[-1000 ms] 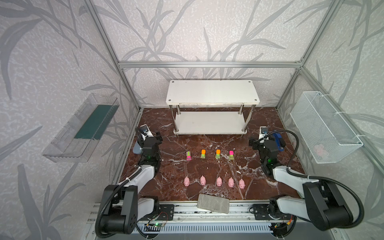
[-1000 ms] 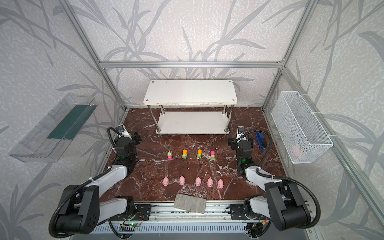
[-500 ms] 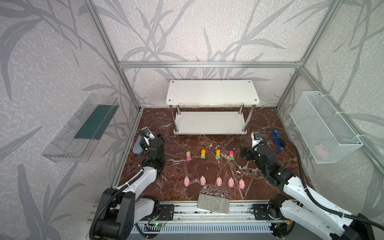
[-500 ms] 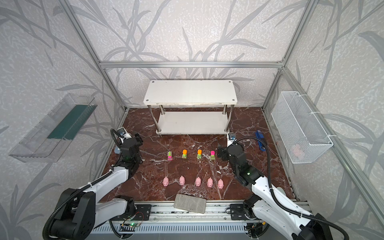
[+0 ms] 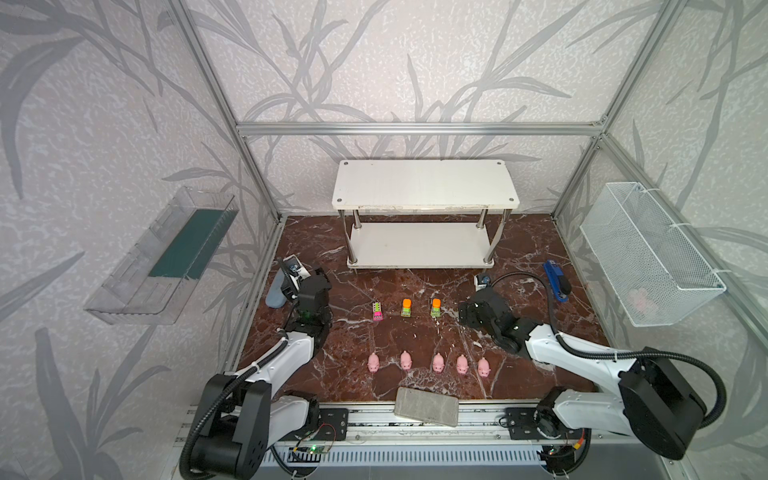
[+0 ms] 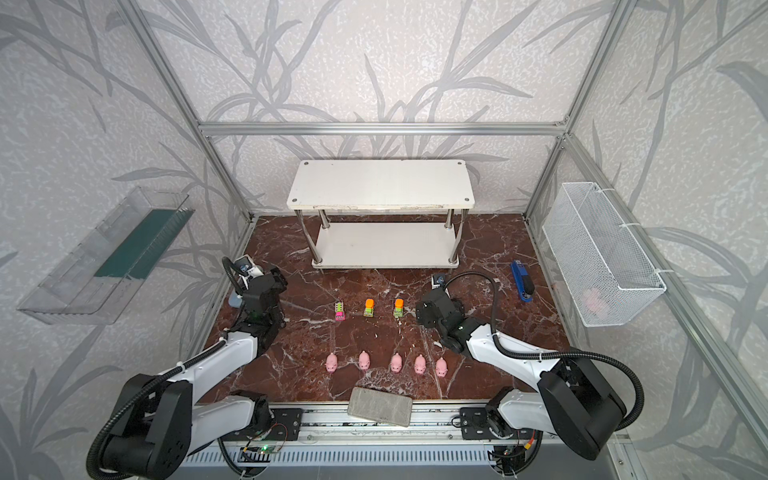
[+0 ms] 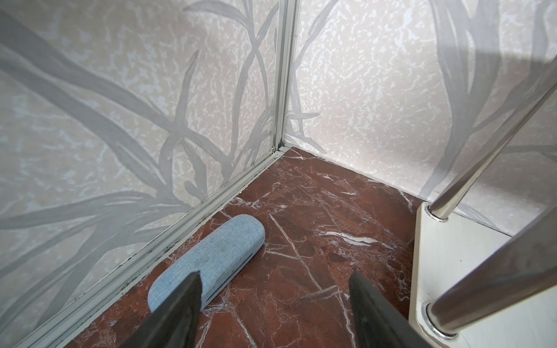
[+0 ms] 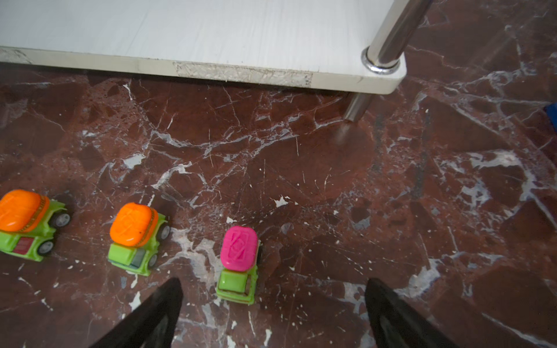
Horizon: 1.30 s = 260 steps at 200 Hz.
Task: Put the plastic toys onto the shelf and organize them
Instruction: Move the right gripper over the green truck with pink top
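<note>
L gripper: jaws apart, nothing between them. It is aimed at the far-left corner, above the blue-grey fabric oblong case, which lies along the left wall rail. The case is no toy, so I read this arm as parked clear, not working.

Mid floor, far row, L to R: pink toy truck w/ striped lime-green top, then two lime-green trucks w/ orange tops. A fourth, the lime-green truck w/ plain pink top, is hidden under the R arm in both top views.

Near row: five pink plastic pig figures, evenly spaced (looks staged for one-by-one picks).

White two-tier shelf w/ chrome posts at far centre, both boards bare, so nothing placed yet.

R gripper: jaws wide and empty, low over that fourth truck, not touching it. Probably spread to straddle it; it is the toy nearest this arm, so a sensible first pick.
</note>
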Tool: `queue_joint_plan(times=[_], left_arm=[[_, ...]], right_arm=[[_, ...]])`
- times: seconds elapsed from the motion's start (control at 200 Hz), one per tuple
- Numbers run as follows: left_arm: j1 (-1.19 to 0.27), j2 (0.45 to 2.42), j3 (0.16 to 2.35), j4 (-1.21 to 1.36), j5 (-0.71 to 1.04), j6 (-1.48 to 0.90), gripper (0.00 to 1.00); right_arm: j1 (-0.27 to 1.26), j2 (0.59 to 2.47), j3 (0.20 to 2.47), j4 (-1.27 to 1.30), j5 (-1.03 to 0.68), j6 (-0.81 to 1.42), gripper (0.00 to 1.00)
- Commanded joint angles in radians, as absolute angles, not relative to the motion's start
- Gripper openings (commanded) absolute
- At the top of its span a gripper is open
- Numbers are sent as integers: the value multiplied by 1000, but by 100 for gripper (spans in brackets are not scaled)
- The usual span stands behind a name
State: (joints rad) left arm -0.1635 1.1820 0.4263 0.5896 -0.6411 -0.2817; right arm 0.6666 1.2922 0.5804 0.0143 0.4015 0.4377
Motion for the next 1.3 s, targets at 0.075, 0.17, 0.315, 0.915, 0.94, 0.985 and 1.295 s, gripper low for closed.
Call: queue_joint_plan(times=[0.075,0.17,0.315,0.915,0.94,0.985,1.295], left_arm=[[-167,1207,467,562,-626,-321,75],[-167,1217,468,563,-623,-325,75],[-167,1242,473,572,-620,-328,75],[-167,1287,486,582,-607,-327,75],[-168,1289,487,581,-607,-328,75],[-167,1293,488,581,-605,-328,75],[-167,1302,488,583,-601,-328,75]], right_arm=[[674,1367,630,74,391,497,92],[674,1403,636,85,399,506,91],[674,1454,659,92,424,505,88],[672,1572,689,101,426,564,79],[673,1579,690,102,423,566,79],[672,1585,690,101,422,574,78],[668,1629,704,109,428,586,71]])
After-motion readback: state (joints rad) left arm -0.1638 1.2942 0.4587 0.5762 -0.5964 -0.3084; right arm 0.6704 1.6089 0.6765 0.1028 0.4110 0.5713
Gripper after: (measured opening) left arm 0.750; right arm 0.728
